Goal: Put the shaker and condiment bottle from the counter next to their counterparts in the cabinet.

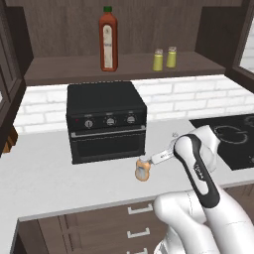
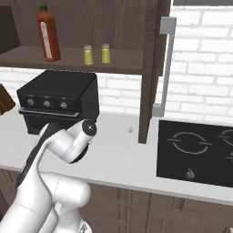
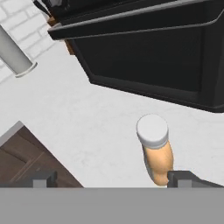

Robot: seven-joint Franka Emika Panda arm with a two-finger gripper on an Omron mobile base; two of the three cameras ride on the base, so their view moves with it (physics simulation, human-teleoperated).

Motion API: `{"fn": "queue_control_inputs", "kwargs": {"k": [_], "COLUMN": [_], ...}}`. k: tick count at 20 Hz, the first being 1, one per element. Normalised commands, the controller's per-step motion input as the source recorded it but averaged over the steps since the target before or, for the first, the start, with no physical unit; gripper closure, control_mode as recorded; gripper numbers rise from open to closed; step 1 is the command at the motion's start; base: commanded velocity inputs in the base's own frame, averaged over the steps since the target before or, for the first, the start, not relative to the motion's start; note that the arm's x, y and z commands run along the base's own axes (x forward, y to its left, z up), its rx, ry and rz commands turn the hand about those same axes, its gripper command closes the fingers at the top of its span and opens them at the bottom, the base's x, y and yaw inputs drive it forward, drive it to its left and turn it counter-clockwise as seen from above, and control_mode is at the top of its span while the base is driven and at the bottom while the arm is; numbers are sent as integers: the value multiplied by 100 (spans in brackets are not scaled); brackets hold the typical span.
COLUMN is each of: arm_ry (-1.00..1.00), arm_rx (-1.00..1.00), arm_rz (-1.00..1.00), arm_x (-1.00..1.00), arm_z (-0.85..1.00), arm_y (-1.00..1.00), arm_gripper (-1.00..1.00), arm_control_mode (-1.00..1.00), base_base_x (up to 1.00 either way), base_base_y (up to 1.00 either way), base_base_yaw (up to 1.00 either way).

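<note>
Now the spread pincer point(image 3: 107, 178) hovers over the squat peach condiment bottle's point(image 3: 156, 161) round whitish cap.

this is a kitchen, rendered rather than filmed. a white counter point(image 1: 44, 183) runs along a white brick wall point(image 1: 198, 96), with brown drawers point(image 1: 136, 225) and white handles below it. a black toaster oven point(image 1: 106, 121) with three knobs sits on the counter, and a black cooktop point(image 2: 195, 152) with ring marks and a knob is set into the surface further right. above hangs a dark wood cabinet point(image 1: 64, 30) whose shelf holds a red sauce bottle point(image 1: 108, 39) and two yellow-green shakers point(image 1: 164, 58). a squat orange bottle point(image 3: 155, 153) stands on the counter in front of the oven.
</note>
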Motion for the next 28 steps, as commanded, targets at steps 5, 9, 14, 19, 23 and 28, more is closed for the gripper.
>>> {"fn": "queue_control_inputs", "kwargs": {"k": [5, 9, 14, 19, 23, 28], "arm_ry": [-1, 0, 0, -4, -13, -15], "arm_rx": [0, 0, 0, 0, 0, 0], "arm_rz": [-4, -3, -3, -3, -6, -5], "arm_x": [0, 0, 0, 0, 0, 0], "arm_z": [-57, -55, -59, -58, -51, -50], "arm_y": [6, 24, 27, 18, 3, 3], "arm_gripper": [-100, -100, -100, -100, -100, -100], "arm_control_mode": [-100, -100, -100, -100, -100, -100], "base_base_x": [0, 0, 0, 0, 0, 0], "base_base_y": [0, 0, 0, 0, 0, 0], "base_base_yaw": [0, 0, 0, 0, 0, 0]}}
